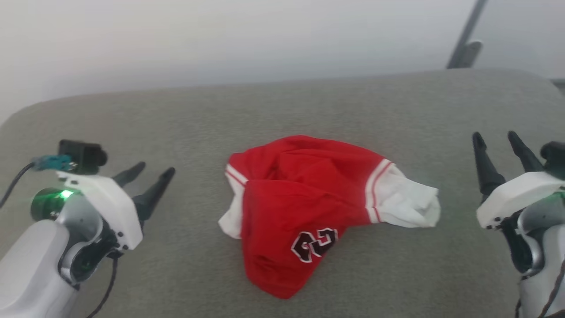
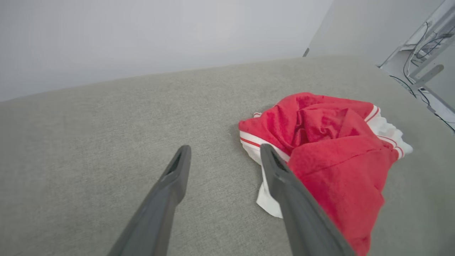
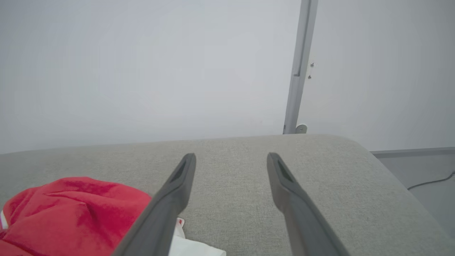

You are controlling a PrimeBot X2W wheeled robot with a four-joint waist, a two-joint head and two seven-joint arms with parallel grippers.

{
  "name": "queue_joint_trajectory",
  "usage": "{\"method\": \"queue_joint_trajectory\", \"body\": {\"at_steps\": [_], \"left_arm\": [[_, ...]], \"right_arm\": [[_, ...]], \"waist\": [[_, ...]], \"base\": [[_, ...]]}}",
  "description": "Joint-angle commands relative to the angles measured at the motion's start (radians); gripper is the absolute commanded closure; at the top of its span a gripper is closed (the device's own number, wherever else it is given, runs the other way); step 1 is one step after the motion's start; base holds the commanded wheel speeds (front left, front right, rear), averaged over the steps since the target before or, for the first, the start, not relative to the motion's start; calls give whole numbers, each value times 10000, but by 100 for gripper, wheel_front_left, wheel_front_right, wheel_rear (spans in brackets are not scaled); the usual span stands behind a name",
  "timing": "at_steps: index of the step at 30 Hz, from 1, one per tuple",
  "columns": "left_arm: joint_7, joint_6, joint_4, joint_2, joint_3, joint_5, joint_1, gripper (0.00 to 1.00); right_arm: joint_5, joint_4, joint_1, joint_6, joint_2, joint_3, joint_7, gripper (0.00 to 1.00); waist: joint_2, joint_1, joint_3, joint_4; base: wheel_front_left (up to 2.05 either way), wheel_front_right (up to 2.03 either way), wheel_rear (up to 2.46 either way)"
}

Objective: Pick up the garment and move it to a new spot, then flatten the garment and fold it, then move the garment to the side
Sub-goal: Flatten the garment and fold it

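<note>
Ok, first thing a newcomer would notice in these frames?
The crumpled red garment, alone in the middle of the grey padded surface, its white sleeve sticking out toward the robot's right, a black-and-white number near its front edge. Then the left gripper and right gripper, both open, flanking it without touching.

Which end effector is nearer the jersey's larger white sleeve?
Right. The right end effector sits just beyond the white sleeve; the left end effector is across the whole jersey.
</note>
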Motion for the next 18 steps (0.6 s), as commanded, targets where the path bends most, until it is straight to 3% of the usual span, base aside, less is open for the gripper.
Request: {"method": "queue_joint_trajectory", "body": {"at_steps": [1,8,18], "left_arm": [[404,-57,-5,11,-248,-128,-291,0],[2256,-60,458,-78,-1126,-697,-925,0],[4037,-59,1371,-226,-2230,-962,-1465,0]], "right_arm": [[-84,-166,183,3,92,125,-461,0],[-135,-214,408,4,458,131,-1178,0],[-167,-409,513,4,685,-67,-1415,0]], "waist": [[0,0,68,-453],[0,0,289,-1054],[0,0,617,-1447]], "base": [[0,0,0],[0,0,0],[0,0,0]]}}
